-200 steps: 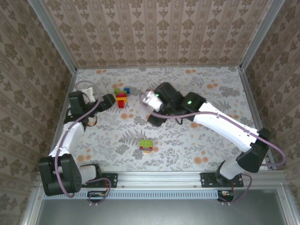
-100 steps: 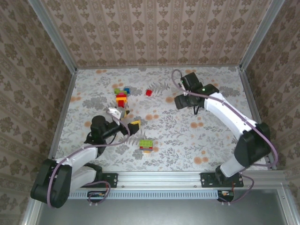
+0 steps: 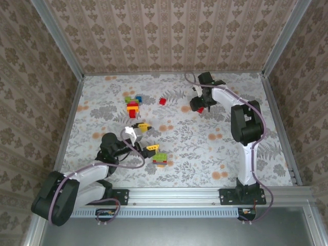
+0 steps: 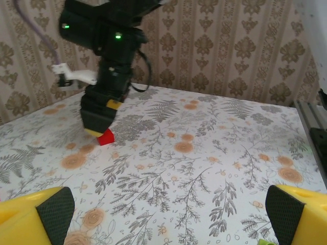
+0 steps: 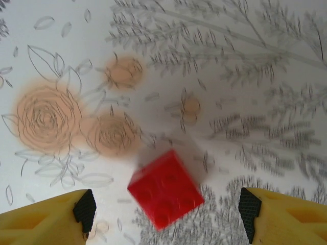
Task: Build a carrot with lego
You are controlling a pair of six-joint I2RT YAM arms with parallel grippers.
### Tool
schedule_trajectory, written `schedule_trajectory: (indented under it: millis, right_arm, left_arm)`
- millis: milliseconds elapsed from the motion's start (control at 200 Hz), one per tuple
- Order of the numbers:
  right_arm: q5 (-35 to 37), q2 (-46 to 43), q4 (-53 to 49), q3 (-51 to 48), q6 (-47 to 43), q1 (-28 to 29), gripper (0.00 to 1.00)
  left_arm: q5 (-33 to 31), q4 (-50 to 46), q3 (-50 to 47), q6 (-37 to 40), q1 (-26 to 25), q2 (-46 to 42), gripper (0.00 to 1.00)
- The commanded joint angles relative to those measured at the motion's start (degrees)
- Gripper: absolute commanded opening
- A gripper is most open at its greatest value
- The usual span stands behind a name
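Observation:
A square red lego brick lies flat on the patterned table, between the two fingers of my right gripper. That gripper is open, and both pads stand clear of the brick. From above, the right gripper is just right of middle, with the red brick under it. My left gripper is open near the front and holds nothing. Just right of it is a small stack of green, orange and red bricks. In the left wrist view the left gripper faces the red brick.
A cluster of red, yellow, green and blue bricks sits at the far left. A second loose red brick lies to its right. Metal rails and papered walls close in the table on all sides.
My left gripper has swung from beside the far brick cluster down to the small stack near the front. My right gripper has moved from the middle to just right of it, over a red brick.

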Motion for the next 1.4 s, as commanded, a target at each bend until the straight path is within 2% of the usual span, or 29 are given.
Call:
schedule_trajectory:
  millis: [0,125,240,590,830,920,1070,1195,1395]
  right_arm:
    - [-0.9,1.5,-3.8,3.8,-6.4,-0.1,0.78]
    - [-2.1,3.5,-6.2,7.5,-8.1,-0.4,0.78]
    - [-2.2,5.2,-8.8,10.3,-9.5,-0.6,0.79]
    - [-5.5,8.3,-10.1,9.6,-11.2,-2.9,0.76]
    - [-5.7,8.1,-10.6,8.4,-11.2,-3.1,0.68]
    - [-6.4,7.6,-10.4,7.7,-10.9,-3.2,0.71]
    - [-12.3,6.0,-7.7,8.7,-9.2,-2.0,0.77]
    - [-16.4,8.3,-8.1,16.1,-8.1,0.4,0.80]
    - [-16.6,20.7,-16.3,40.5,-9.6,5.3,0.83]
  left_arm:
    - [1.8,2.8,0.1,3.8,-0.4,3.6,1.00]
    - [4.5,3.7,1.6,3.9,-0.4,7.9,1.00]
    - [5.4,2.4,2.3,4.2,-0.5,8.4,1.00]
    - [4.2,0.9,2.5,5.5,-2.3,9.6,1.00]
    - [2.2,-0.7,2.9,6.6,-3.0,9.9,1.00]
    - [1.6,-1.0,3.1,6.6,-3.0,9.8,1.00]
    - [1.1,-1.3,2.1,6.5,-2.9,6.8,1.00]
    - [0.1,-2.4,2.3,6.6,-2.7,5.6,1.00]
    - [0.5,-3.7,3.0,5.7,-1.9,4.9,1.00]
